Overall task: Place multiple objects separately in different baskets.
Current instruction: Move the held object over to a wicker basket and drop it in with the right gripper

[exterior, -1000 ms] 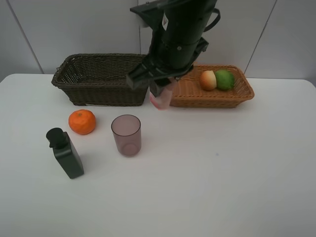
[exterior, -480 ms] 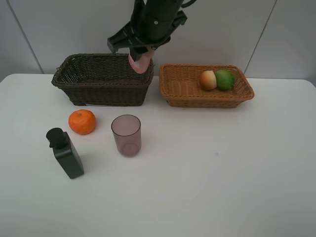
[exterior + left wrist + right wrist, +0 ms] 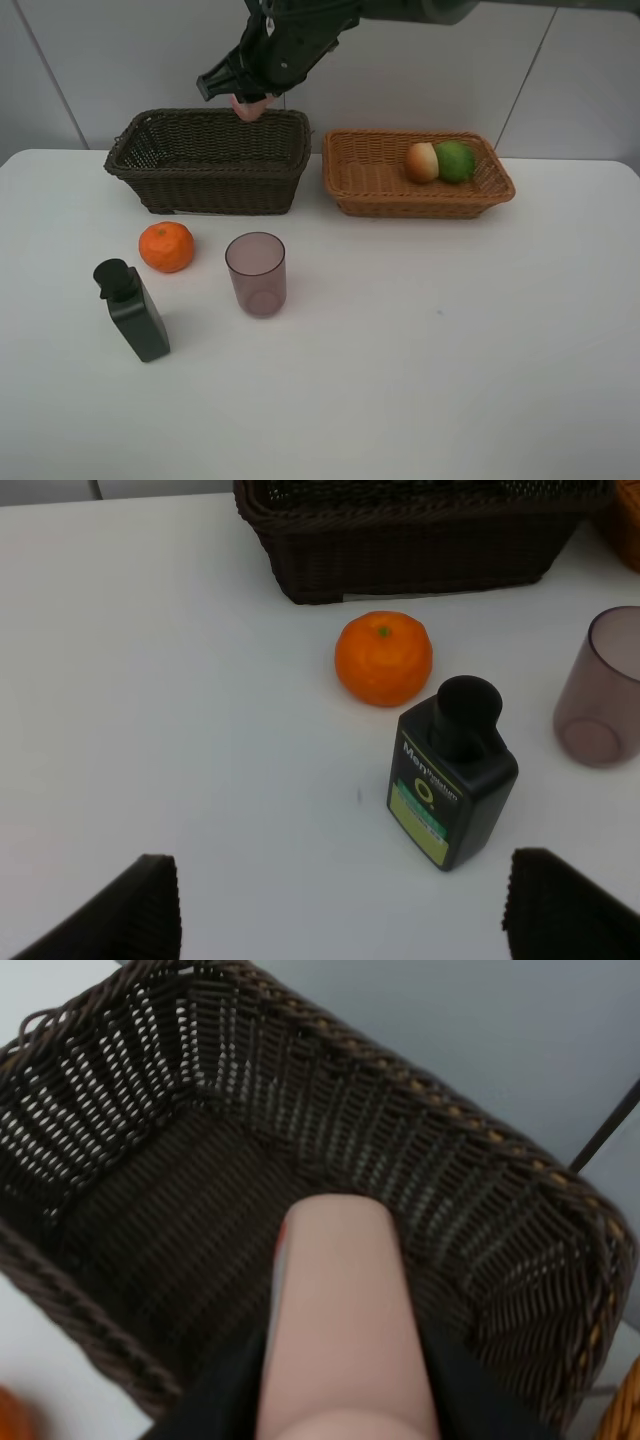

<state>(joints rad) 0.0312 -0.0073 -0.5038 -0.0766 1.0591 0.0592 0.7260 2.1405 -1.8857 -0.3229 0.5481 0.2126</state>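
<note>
The right pincer [image 3: 243, 97] is pinching the pink bottle [image 3: 340, 1310], hanging it above the dark brown basket [image 3: 205, 165]. The left pincer [image 3: 340, 920] is hovering spread wide, holding nothing, over the counter [image 3: 450, 350]. Down there the mandarin [image 3: 166, 246], black pump bottle [image 3: 133, 310] and mauve cup [image 3: 256, 273] are sitting near one another. The peach [image 3: 421, 162] and green fruit [image 3: 456, 161] are lying side by side, touching, in the tan basket [image 3: 420, 200].

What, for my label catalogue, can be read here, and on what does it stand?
"Men": white lettering on the black pump bottle; the letters that follow are too blurred.
Its green panel: small print unreadable.
The pink bottle: no text shows on it.
Nothing else readable.
</note>
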